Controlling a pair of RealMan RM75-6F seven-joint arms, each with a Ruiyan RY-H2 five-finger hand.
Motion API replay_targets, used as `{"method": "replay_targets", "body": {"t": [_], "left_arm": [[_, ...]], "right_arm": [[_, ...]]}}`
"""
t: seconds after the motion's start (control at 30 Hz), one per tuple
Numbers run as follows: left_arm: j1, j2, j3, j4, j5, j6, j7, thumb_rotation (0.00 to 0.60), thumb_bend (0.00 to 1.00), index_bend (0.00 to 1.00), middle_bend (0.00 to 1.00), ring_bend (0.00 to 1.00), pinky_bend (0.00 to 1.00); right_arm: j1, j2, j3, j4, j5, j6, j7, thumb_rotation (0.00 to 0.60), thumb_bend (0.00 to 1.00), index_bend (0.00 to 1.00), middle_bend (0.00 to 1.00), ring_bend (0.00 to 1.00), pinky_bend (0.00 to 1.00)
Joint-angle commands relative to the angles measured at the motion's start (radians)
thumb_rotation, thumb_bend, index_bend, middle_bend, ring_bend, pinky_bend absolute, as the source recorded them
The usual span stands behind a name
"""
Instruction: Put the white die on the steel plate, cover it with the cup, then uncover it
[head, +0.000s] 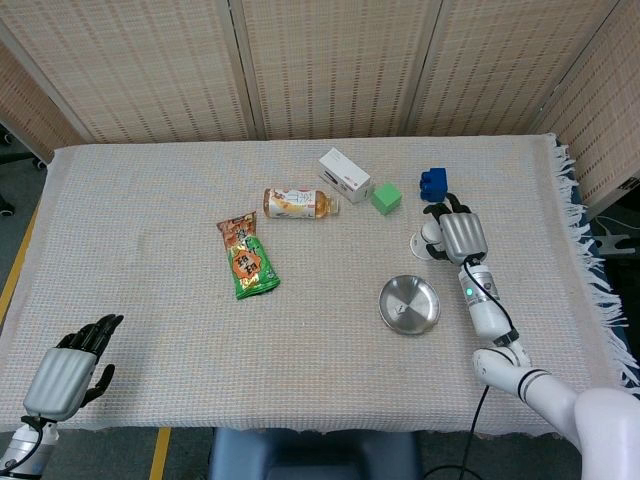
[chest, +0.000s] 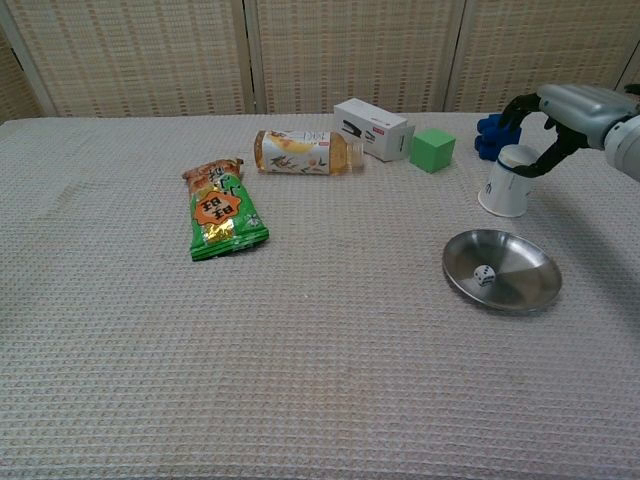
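Observation:
The white die (chest: 484, 274) lies on the steel plate (chest: 520, 287), which also shows in the head view as the steel plate (head: 417, 296). A white cup (chest: 507, 183) stands upside down on the cloth just behind the plate, seen too as the cup (head: 427, 240). My right hand (chest: 572, 108) reaches over it from the right. Its fingers are spread around the cup's upper end, and the cup still stands on the table. The same right hand (head: 461, 234) sits beside the cup in the head view. My left hand (head: 68, 376) hangs off the table's near left corner, holding nothing.
A blue block (chest: 492, 133) sits right behind the cup, with a green cube (chest: 432, 150) and a white box (chest: 372, 127) to its left. A drink bottle (chest: 300, 152) and a green snack pack (chest: 221, 212) lie further left. The fringed table edge (head: 590, 270) runs along the right.

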Motion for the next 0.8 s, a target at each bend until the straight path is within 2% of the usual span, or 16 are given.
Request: {"method": "replay_targets", "body": {"t": [0.03,0.2,0.33,0.53,0.67,0.8], "left_arm": [[0.0,0.0,0.0,0.0,0.0,0.0,0.0,0.6,0.45,0.07,0.1,0.19,0.36],[0.0,0.0,0.001,0.0,0.0,0.0,0.001,0.6,0.45,0.07,0.1,0.19,0.36],[0.0,0.0,0.0,0.0,-0.001,0.001,0.0,0.6,0.45,0.07,0.1,0.19,0.36],[0.0,0.0,0.0,0.0,-0.002,0.001,-0.001,0.6,0.45,0.07,0.1,0.19,0.36],[0.0,0.0,0.001,0.001,0.0,0.001,0.0,0.6,0.45,0.07,0.1,0.19,0.36],[0.0,-0.001,0.002,0.0,0.0,0.0,0.003,0.6,0.45,0.07,0.1,0.19,0.36]], "right_arm": [[0.008,-0.023,-0.009,0.046,-0.007,-0.017,0.031,0.6,0.14,0.29,0.25,0.06,0.27],[0.013,-0.056,-0.028,0.114,-0.029,-0.028,0.068,0.6,0.14,0.31,0.25,0.09,0.32],[0.017,-0.089,-0.043,0.173,-0.05,-0.031,0.103,0.6,0.14,0.34,0.3,0.16,0.38],[0.018,-0.127,-0.052,0.237,-0.084,0.018,0.145,0.6,0.14,0.44,0.4,0.32,0.52],[0.013,-0.136,-0.05,0.246,-0.095,0.056,0.16,0.6,0.14,0.51,0.45,0.4,0.59],[-0.003,-0.117,-0.049,0.188,-0.111,0.122,0.141,0.6,0.14,0.52,0.46,0.41,0.59]]}}
